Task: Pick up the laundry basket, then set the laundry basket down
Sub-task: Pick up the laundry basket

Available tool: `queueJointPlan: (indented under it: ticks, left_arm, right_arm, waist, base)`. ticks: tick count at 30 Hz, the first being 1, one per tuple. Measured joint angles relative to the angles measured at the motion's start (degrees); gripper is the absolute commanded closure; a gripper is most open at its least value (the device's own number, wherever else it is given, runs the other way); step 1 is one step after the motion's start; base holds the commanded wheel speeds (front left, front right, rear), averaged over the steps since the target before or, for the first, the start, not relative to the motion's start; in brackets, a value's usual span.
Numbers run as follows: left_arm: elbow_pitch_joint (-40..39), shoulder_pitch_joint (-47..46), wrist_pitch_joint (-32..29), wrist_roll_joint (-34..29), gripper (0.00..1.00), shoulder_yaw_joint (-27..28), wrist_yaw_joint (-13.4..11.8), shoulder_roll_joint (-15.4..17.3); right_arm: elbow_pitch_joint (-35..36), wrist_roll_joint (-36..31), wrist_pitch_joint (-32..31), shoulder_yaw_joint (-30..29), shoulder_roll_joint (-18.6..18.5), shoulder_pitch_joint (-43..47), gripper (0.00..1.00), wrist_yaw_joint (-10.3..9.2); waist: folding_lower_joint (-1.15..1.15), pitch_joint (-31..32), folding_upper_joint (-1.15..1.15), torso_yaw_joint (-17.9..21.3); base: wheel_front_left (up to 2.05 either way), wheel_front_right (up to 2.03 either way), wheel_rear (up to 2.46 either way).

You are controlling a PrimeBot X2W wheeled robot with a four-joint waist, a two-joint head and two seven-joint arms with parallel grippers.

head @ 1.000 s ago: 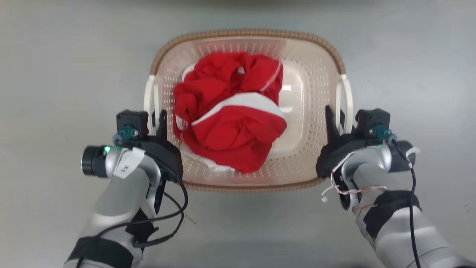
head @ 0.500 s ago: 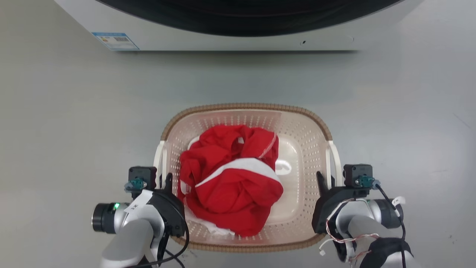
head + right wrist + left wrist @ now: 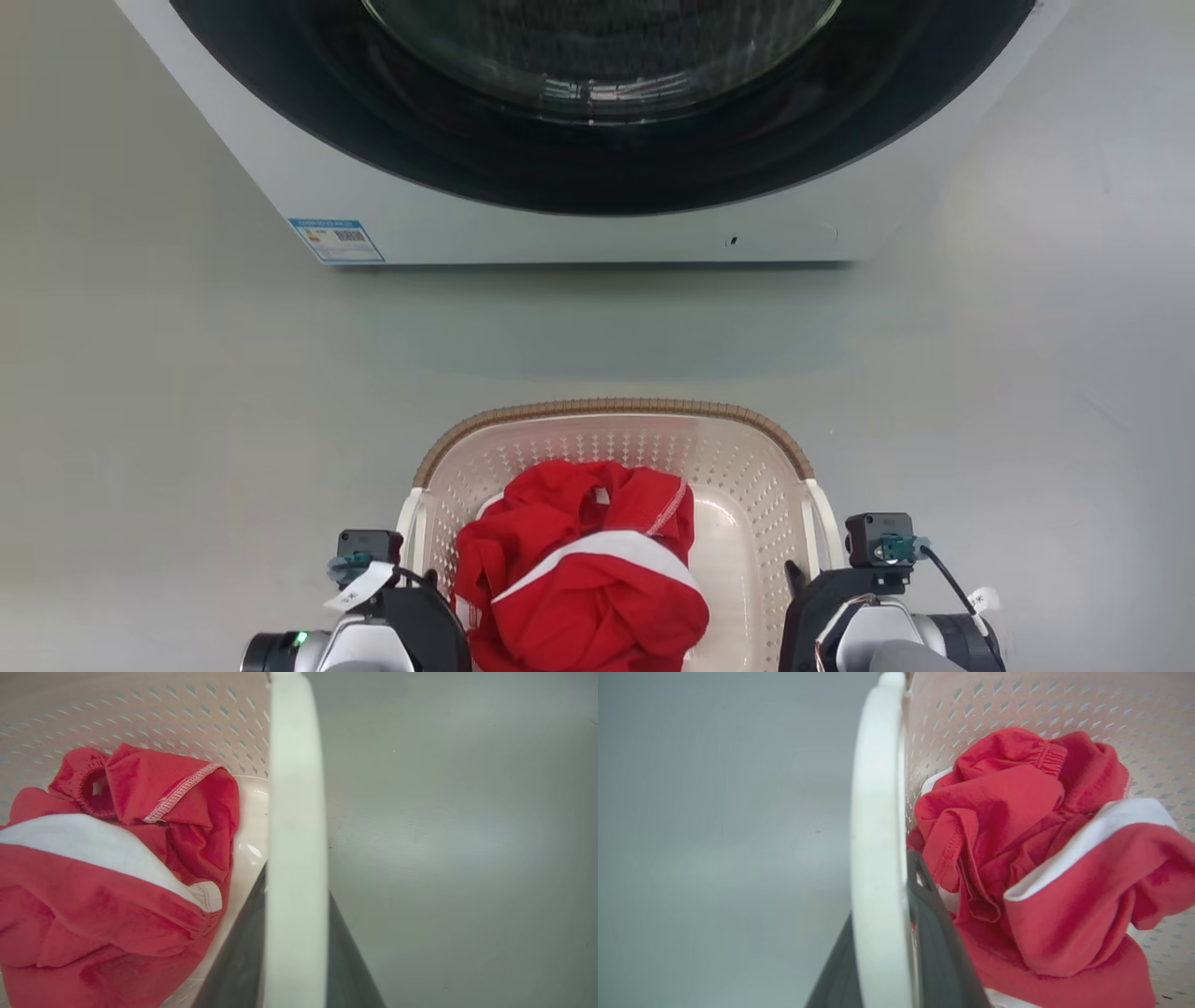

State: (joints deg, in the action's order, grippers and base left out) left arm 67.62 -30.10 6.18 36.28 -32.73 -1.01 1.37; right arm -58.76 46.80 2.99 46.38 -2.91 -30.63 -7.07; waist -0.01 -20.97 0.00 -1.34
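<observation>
At the bottom edge, laundry basket [image 3: 747, 457] half out of frame.

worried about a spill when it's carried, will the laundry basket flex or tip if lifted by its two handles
Probably stays fairly stiff: the laundry basket looks like moulded perforated plastic with a banded rim. Likely light, since its only visible load is bunched red clothing. It may dip slightly to the robot's left, where that clothing sits.

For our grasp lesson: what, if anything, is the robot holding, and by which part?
The laundry basket, left gripper clamping its left handle, right gripper its right handle.
</observation>
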Motion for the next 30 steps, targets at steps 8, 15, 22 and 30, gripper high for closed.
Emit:
queueJointPlan:
  ticks: [8,15,22,30]
  left_arm:
    - [0.0,4.7,-1.9,2.3,1.0,-1.7,-0.5,0.3]
    - [0.2,7.4,-3.1,3.0,1.0,-3.0,-0.5,0.5]
    - [0.1,8.9,-4.1,3.5,1.0,-4.1,-0.6,0.7]
    - [-0.3,10.3,-4.8,3.9,1.0,-5.4,-1.0,0.8]
  right_arm:
    - [1.0,2.9,-2.5,3.0,-0.1,3.8,1.0,-0.24]
    - [1.8,5.2,-3.5,5.1,-0.3,7.0,1.0,-0.49]
    - [2.2,7.3,-4.0,6.6,-0.4,8.3,1.0,-0.52]
    - [2.0,8.9,-4.2,7.7,-0.5,9.3,1.0,-0.56]
  waist:
    - [0.0,6.5,-0.01,0.3]
    - [0.0,11.1,0.0,0.8]
    - [0.0,14.6,0.0,1.4]
    - [0.01,16.9,0.0,2.1]
  base:
    - [0.0,0.0,0.0]
    - [0.0,0.0,0.0]
    - [0.0,0.0,0.0]
    - [0.0,0.0,0.0]
